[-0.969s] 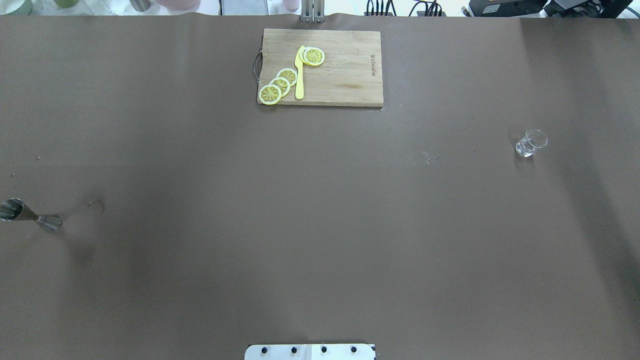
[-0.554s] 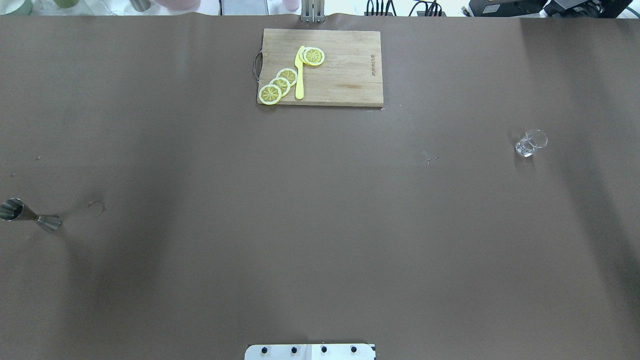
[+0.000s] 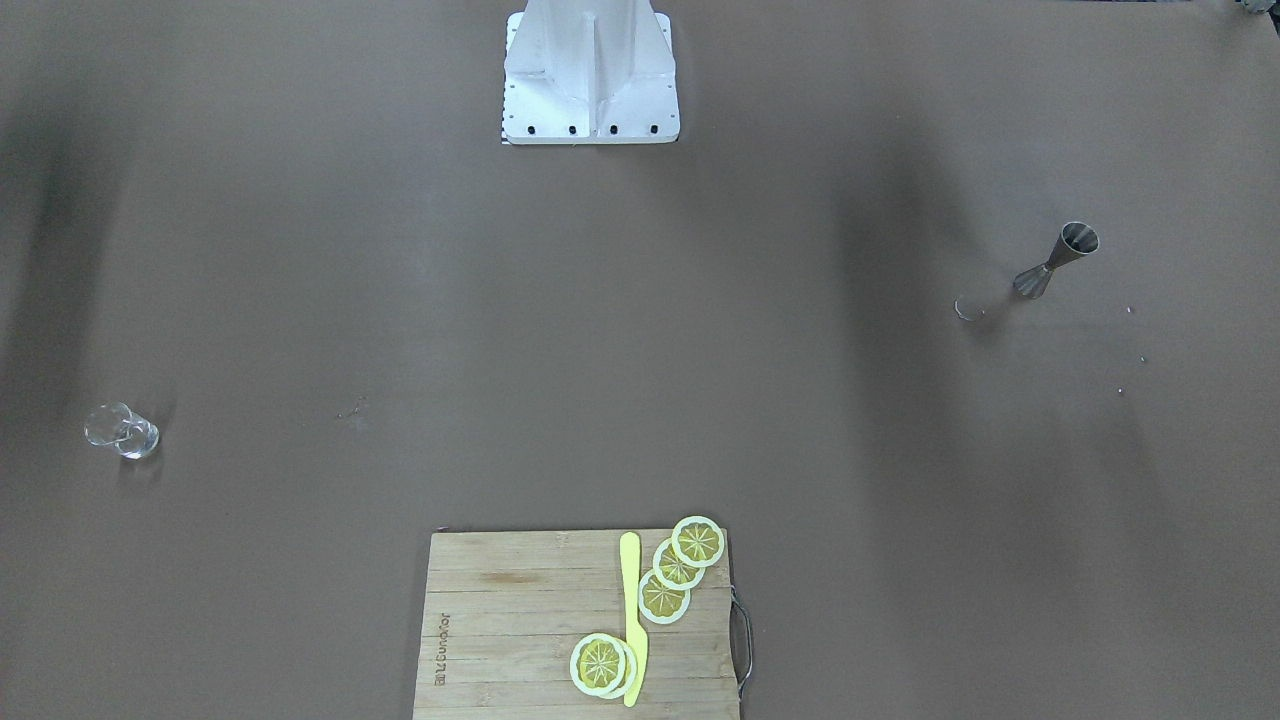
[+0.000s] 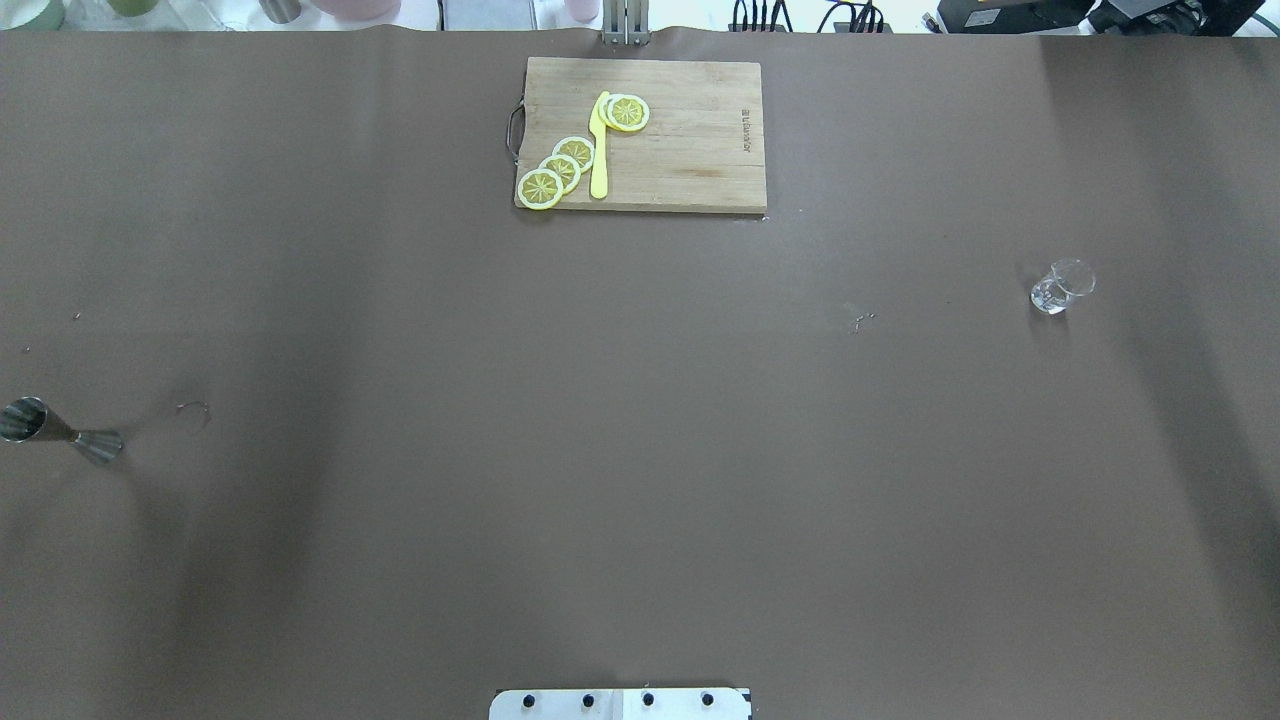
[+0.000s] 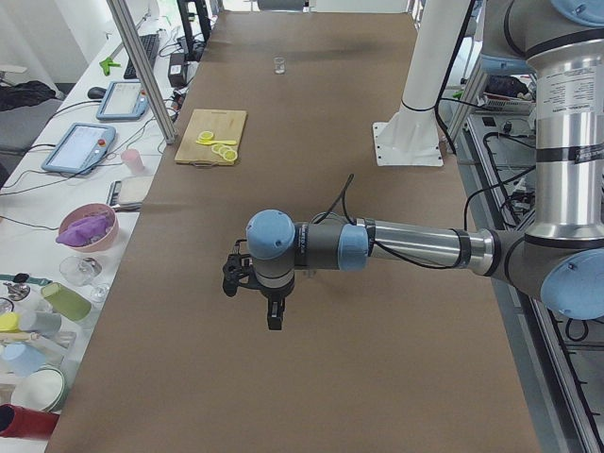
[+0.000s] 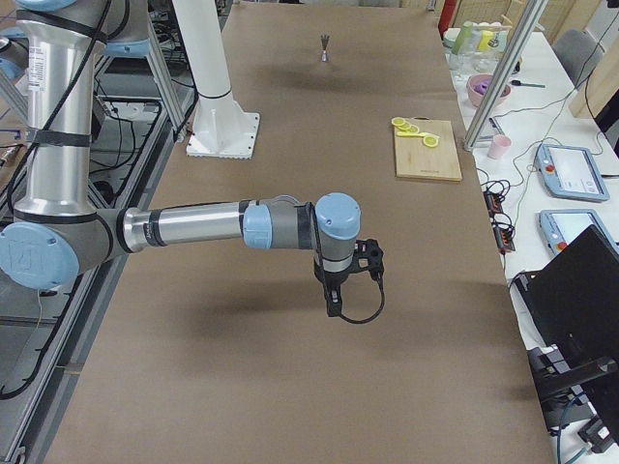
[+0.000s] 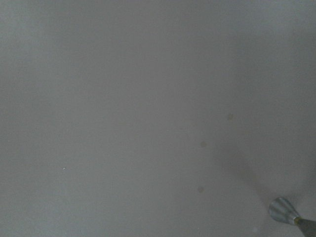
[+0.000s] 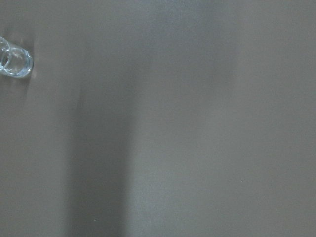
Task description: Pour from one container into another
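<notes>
Here the jigger (image 4: pixel 60 432) sits at frame-left, the glass cup (image 4: pixel 1062 286) at frame-right; whether the left pincer (image 5: pixel 257 293) or right pincer (image 6: pixel 353 290) is apart, I cannot tell.

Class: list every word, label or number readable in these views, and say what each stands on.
On the cutting board: a stamped brand mark by one short edge, too small to read.
On the left arm's upright tube: a printed label, blurred.
On the right arm's upright tube: a printed label, blurred.
No other text shows.

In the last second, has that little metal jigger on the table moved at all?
No. In the overhead view the jigger stands where it was, just as far from the cutting board as before.
</notes>
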Robot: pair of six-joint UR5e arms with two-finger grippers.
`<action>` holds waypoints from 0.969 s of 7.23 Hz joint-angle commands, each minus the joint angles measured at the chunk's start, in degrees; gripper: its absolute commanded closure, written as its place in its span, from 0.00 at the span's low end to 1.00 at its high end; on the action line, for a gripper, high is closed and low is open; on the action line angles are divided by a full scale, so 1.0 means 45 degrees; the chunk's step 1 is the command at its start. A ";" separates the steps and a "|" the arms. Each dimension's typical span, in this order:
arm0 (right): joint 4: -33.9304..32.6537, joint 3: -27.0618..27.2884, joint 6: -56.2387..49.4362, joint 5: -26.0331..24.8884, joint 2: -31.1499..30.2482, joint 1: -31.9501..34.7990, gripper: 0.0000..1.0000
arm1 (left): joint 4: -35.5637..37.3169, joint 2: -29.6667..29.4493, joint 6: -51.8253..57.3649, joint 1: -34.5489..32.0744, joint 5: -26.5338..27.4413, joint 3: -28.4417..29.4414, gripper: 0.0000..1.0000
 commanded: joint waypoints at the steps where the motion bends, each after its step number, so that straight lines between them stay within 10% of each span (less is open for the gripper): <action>1: 0.0009 -0.0583 -0.0167 -0.0012 0.0238 -0.0009 0.00 | -0.0039 -0.0006 0.0149 0.0007 -0.0011 0.0123 0.02; 7: 0.0009 -0.0469 -0.0050 -0.0031 0.0221 0.0089 0.00 | -0.0001 0.0112 -0.0045 -0.0052 0.0008 0.0007 0.02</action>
